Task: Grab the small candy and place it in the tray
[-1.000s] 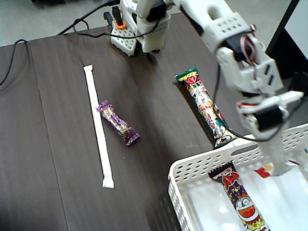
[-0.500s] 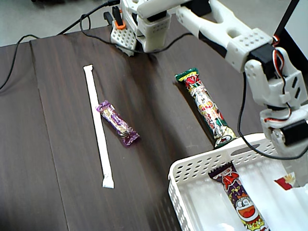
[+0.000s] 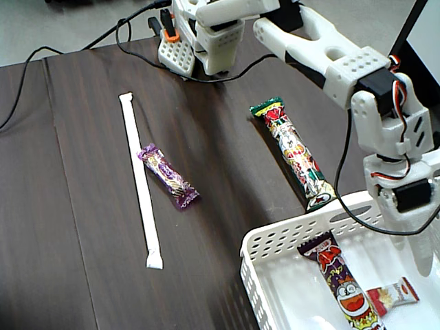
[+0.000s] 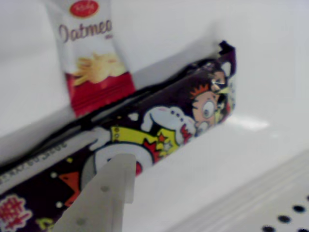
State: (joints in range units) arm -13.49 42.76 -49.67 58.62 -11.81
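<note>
The small candy (image 3: pixel 392 297), white with red ends, lies loose on the floor of the tray (image 3: pixel 275 242), beside a dark cartoon-printed snack stick (image 3: pixel 342 282). My gripper (image 3: pixel 423 256) hangs over the tray's right side, above and slightly right of the candy, open and holding nothing. In the wrist view the candy (image 4: pixel 94 58) rests flat on the white tray floor (image 4: pixel 241 154), touching the snack stick (image 4: pixel 159 140). Only one grey finger (image 4: pixel 104 193) shows there, over the stick and apart from the candy.
On the dark table lie a green-ended snack stick (image 3: pixel 295 151) touching the tray's far rim, a purple wrapped bar (image 3: pixel 168 176) and a long white stick (image 3: pixel 140 180). The arm's base (image 3: pixel 199 34) and cables (image 3: pixel 117 34) sit at the far edge.
The candy left the gripper and dropped to the tray floor beside the snack stick. The arm swung right over the tray, then barely moved in the last half second.
</note>
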